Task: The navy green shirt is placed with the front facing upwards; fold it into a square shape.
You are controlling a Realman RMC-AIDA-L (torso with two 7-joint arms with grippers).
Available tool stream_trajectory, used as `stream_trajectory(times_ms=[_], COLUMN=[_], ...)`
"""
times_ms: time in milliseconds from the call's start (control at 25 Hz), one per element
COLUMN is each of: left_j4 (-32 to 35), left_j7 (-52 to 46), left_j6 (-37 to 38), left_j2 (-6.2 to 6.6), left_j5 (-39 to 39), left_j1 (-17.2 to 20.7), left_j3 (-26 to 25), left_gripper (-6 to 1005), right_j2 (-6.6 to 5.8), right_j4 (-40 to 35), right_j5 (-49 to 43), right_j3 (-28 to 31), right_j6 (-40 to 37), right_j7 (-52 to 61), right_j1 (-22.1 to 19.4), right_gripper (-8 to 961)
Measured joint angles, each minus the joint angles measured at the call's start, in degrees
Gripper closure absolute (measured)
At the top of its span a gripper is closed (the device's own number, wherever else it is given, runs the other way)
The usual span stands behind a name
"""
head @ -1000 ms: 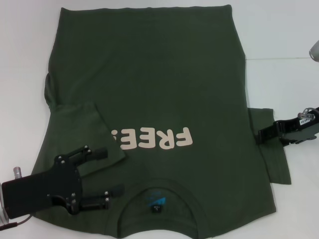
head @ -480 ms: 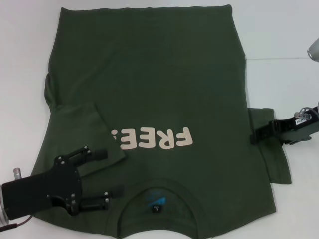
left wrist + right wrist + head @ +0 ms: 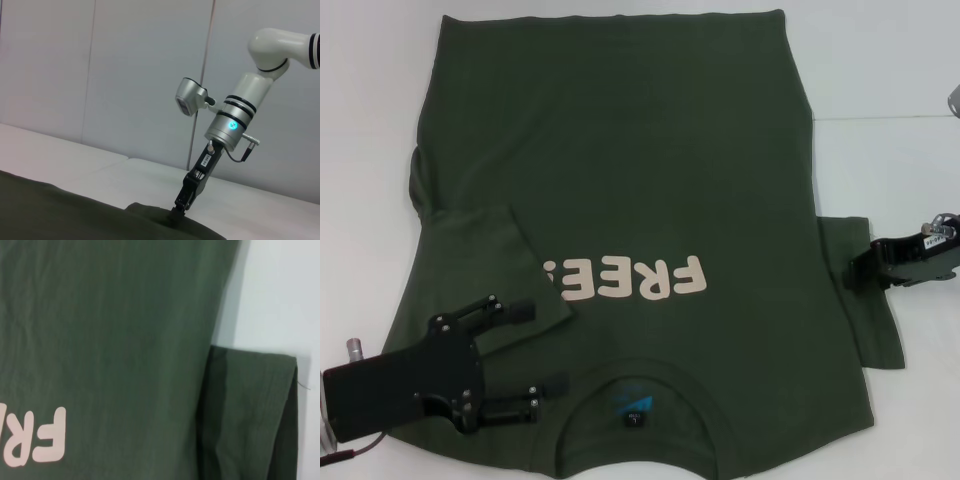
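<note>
The navy green shirt (image 3: 650, 170) lies front up on the white table (image 3: 890, 60), its cream "FREE!" lettering (image 3: 630, 280) and collar (image 3: 635, 400) toward me. One sleeve (image 3: 480, 260) is folded in over the body on the left. My left gripper (image 3: 535, 347) is open just above the shoulder beside that folded sleeve, holding nothing. The other sleeve (image 3: 865, 320) lies flat, sticking out to the right. My right gripper (image 3: 855, 275) rests at that sleeve's upper part; the left wrist view shows the right gripper (image 3: 178, 210) with its tip touching the cloth (image 3: 75, 215). The right wrist view shows the sleeve (image 3: 250, 415).
Bare white table surrounds the shirt on the left, right and far sides. A seam in the table (image 3: 890, 118) runs along the right. White wall panels (image 3: 125, 75) stand behind the table.
My right gripper has risen slightly and its jaws have closed partway. The left gripper and the shirt have not moved.
</note>
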Motion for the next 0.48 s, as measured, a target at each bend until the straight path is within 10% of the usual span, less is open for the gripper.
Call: stream_trajectory(times_ms=[480], left_j4=[0.09], left_j7=[-0.08], left_j6=[-0.11], left_j2=[0.0], left_j5=[-0.18], left_j1=[-0.07], left_j3=[-0.09], left_gripper=[56], right_j2=[-0.08], right_j4=[0.16], right_j5=[-0.11], right_j3=[-1.62], right_j6=[-0.1], right_j7=[-0.03], right_j1=[0.15], right_gripper=[765])
